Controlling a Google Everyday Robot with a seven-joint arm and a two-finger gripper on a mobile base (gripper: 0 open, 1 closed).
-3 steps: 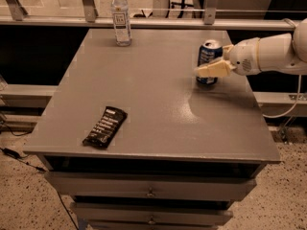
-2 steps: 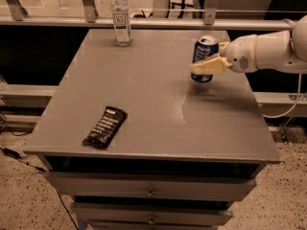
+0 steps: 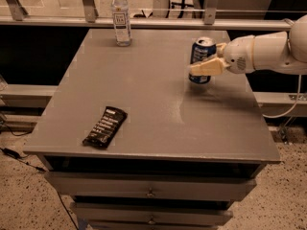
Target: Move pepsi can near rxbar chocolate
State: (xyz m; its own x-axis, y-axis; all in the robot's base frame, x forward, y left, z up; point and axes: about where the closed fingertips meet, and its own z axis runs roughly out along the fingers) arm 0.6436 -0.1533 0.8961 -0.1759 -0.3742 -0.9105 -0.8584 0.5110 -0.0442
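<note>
Pepsi can [image 3: 203, 50] in tool [image 3: 199, 66], right side of tabletop [image 3: 153, 95]

A grey table [image 3: 153, 75] with drawers [image 3: 105, 186] beneath stands on a speckled floor [image 3: 24, 205]. A metal rail [image 3: 148, 22] runs behind its far edge. A dark cable [image 3: 12, 153] lies at left. The light is dim and warm.

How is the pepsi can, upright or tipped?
Upright: the pepsi can has its silver top facing up. The tool grips its middle, over the right side of the table.
</note>
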